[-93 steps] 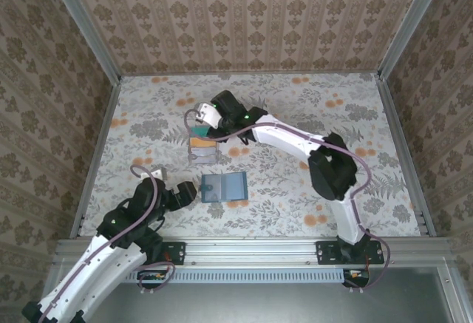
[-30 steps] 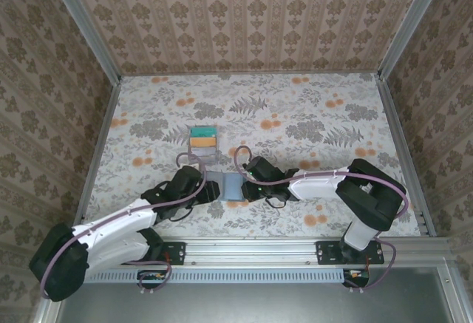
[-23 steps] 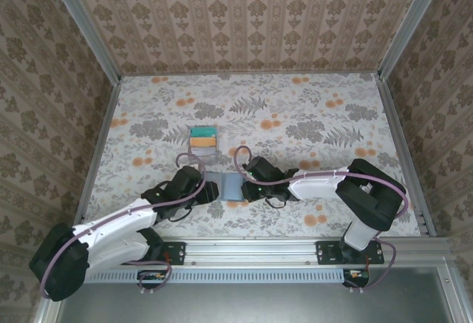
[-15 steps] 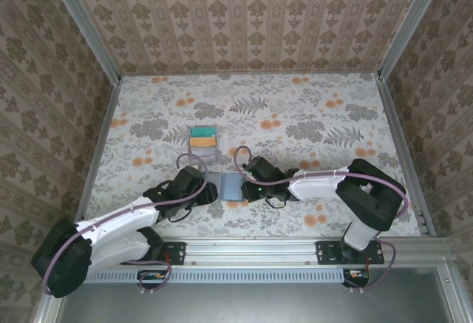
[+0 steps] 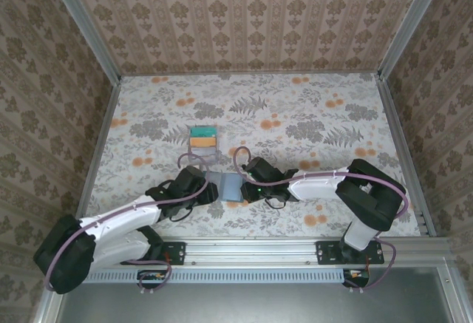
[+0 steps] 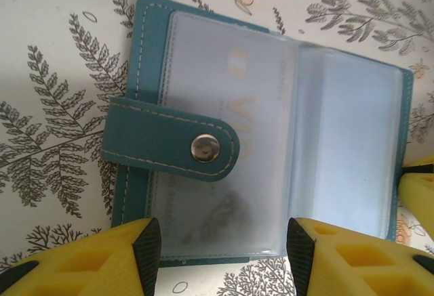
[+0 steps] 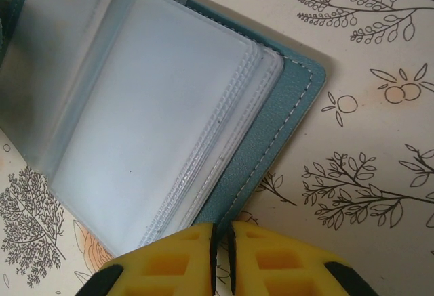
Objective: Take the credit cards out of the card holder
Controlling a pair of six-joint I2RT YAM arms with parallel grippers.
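The card holder lay open in the lower middle of the top view. The left gripper stood half open over its bottom edge, holding nothing. The right gripper was nearly closed at its edge; I could not tell if it pinched anything. Some of the credit cards lay higher in the frame, apart from it.

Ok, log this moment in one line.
holder: open, lying flat | left pincer: open, over holder | right pincer: shut, at holder's edge | cards: two out, beyond holder
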